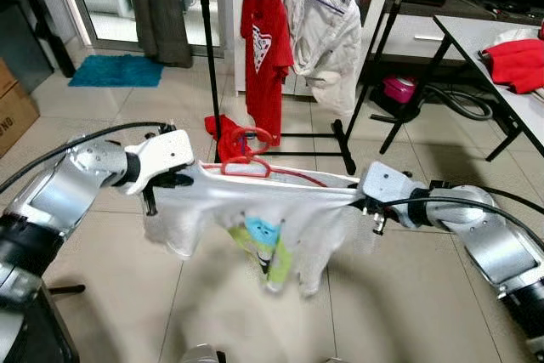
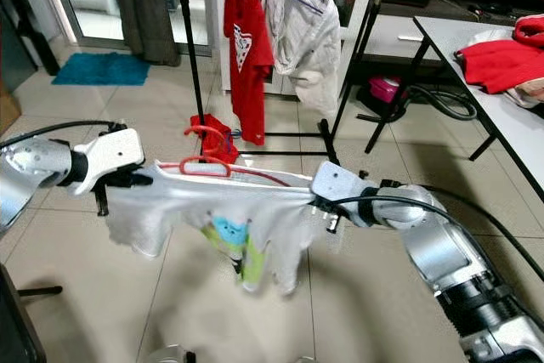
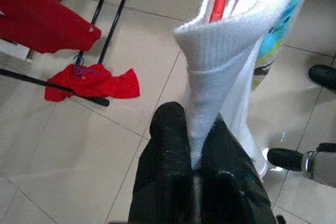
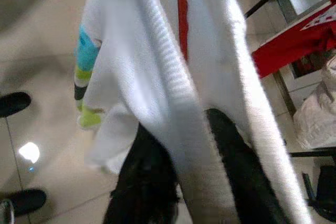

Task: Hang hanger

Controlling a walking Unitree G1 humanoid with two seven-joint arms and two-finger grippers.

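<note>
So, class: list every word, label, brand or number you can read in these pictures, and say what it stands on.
None can be read.
red T-shirt on the rack: white triangle print, wording too small.
white T-shirt held by both grippers: coloured picture, blurred.
cardboard box: cut-off dark letters, unreadable.

Tiled floor [image 1: 127,295], red cloth [image 1: 223,127], teal mat [image 1: 116,70]

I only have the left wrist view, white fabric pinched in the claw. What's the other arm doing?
Observer: The right claw grips the white shirt's opposite shoulder, stretching it between both arms.
Operator: Is the hanger inside?
Observer: Yes, a red hanger sits in the neckline, hook standing up.
Operator: Where's the rack?
Observer: Ahead, a black rack holds a red shirt and a white garment.
</note>
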